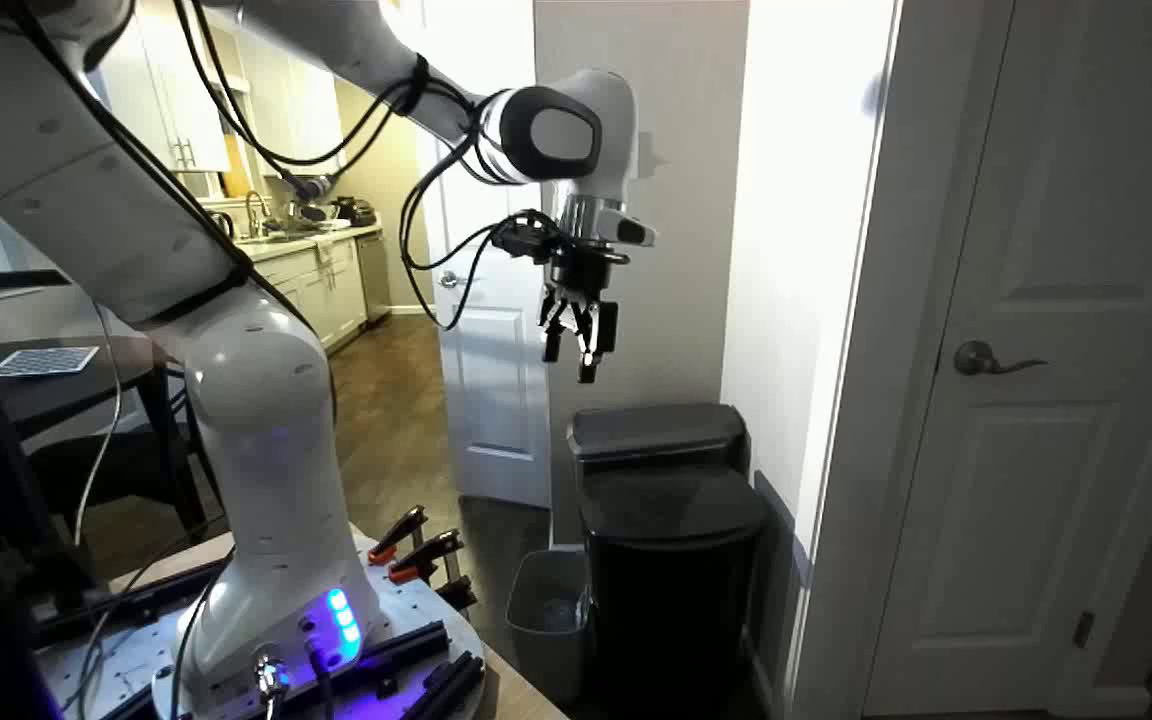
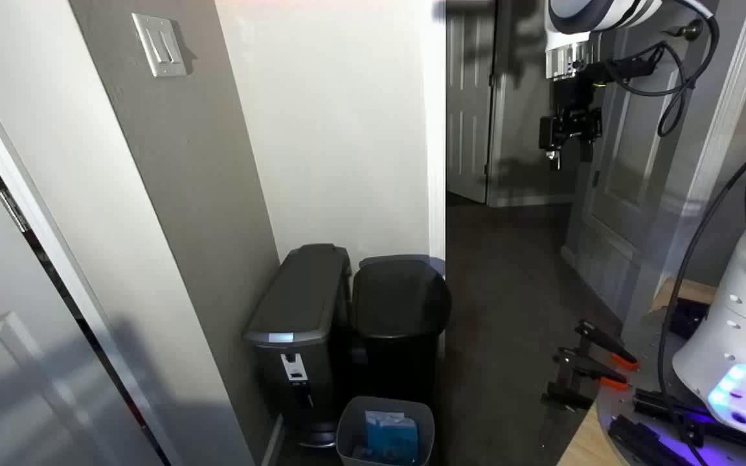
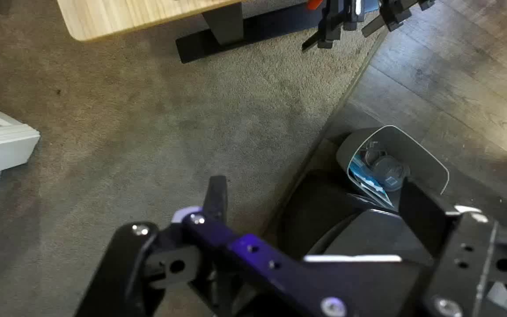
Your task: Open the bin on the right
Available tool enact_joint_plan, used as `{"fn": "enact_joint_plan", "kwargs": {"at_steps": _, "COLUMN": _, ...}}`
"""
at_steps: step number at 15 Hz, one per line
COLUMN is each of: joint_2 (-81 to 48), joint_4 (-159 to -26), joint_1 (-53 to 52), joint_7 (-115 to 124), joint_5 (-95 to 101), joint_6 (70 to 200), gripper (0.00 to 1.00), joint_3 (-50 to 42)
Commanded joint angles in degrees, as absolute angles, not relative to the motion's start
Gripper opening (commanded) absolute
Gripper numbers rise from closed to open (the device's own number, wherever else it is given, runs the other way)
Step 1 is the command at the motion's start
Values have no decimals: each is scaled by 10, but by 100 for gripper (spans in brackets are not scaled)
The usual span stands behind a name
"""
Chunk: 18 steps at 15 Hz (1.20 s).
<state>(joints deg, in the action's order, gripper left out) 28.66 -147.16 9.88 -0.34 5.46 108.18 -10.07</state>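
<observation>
My white arm [image 1: 266, 430] stands on the bench [image 3: 139, 20] and reaches out high above the floor [image 3: 148, 123]. Down on that floor, well below my jaws, is the black bin [image 1: 674, 580], its rounded, slightly glossy lid [image 2: 402, 294] lying flat and down. In an exterior view it is the right one of a pair, just beside a dark grey bin [image 2: 302, 304], also closed. An open-topped grey basket [image 1: 546, 655] sits near both; I cannot tell whether it touches them. My jaws point downward, with the two fingers [image 3: 216, 198] spread wide apart. A blue packet [image 2: 391, 435] lies inside the basket.
</observation>
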Motion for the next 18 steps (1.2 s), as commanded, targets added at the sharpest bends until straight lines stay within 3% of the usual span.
{"fn": "enact_joint_plan", "kwargs": {"at_steps": 1, "joint_2": 286, "joint_4": -1470, "joint_1": 103, "joint_7": -5, "joint_5": 53, "joint_6": 1080, "gripper": 100, "joint_3": -97}}
{"fn": "enact_joint_plan", "kwargs": {"at_steps": 10, "joint_2": 281, "joint_4": -1473, "joint_1": 101, "joint_7": -17, "joint_5": 42, "joint_6": 1091, "gripper": 100, "joint_3": -106}}
{"fn": "enact_joint_plan", "kwargs": {"at_steps": 18, "joint_2": 273, "joint_4": -1521, "joint_1": 50, "joint_7": -141, "joint_5": -156, "joint_6": 1234, "gripper": 100, "joint_3": -160}}
